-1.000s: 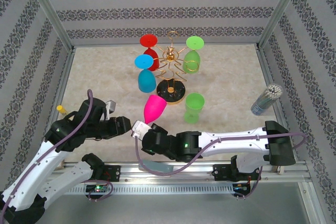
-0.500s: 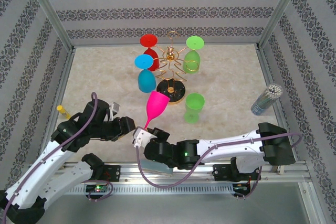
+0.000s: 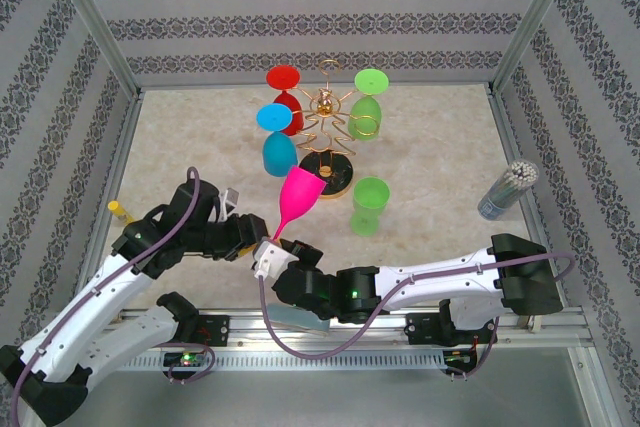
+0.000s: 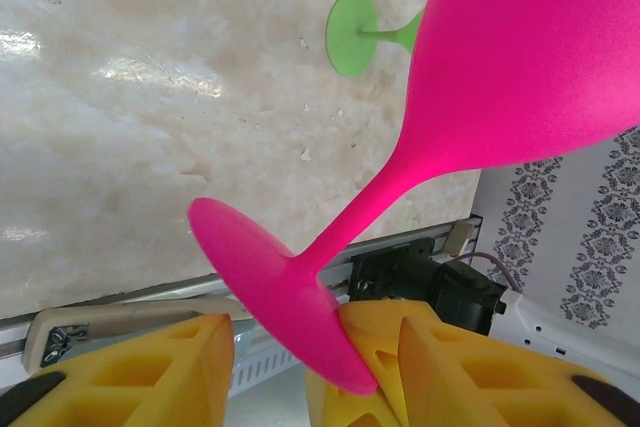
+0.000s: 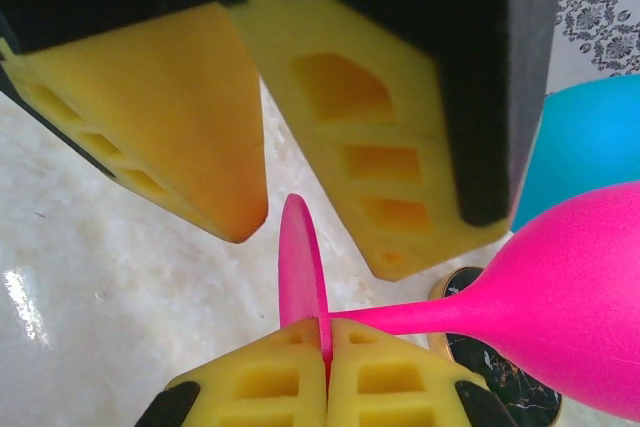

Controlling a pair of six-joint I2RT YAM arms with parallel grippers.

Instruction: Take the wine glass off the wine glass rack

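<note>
The right gripper (image 5: 325, 379) has its jaws clenched on the foot of the matte pink wine glass (image 3: 300, 197). The glass is tilted above the beige marbled worktop (image 3: 440, 147), just in front of the gold wire wine glass rack (image 3: 325, 105) and off it. The left gripper (image 3: 252, 237) has its jaws released, straddling that foot.

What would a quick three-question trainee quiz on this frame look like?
1. Which tool pinches the foot of the pink wine glass? A) left B) right C) neither
2. True or false: the pink wine glass hangs on the wine glass rack.
3. How many glasses hang on the rack?
Key: 1 B, the right tool is shut on the foot's rim; the left tool straddles the foot, open. 2 false, it is held clear of the rack. 3 three: red glass, blue glass, green glass.
</note>
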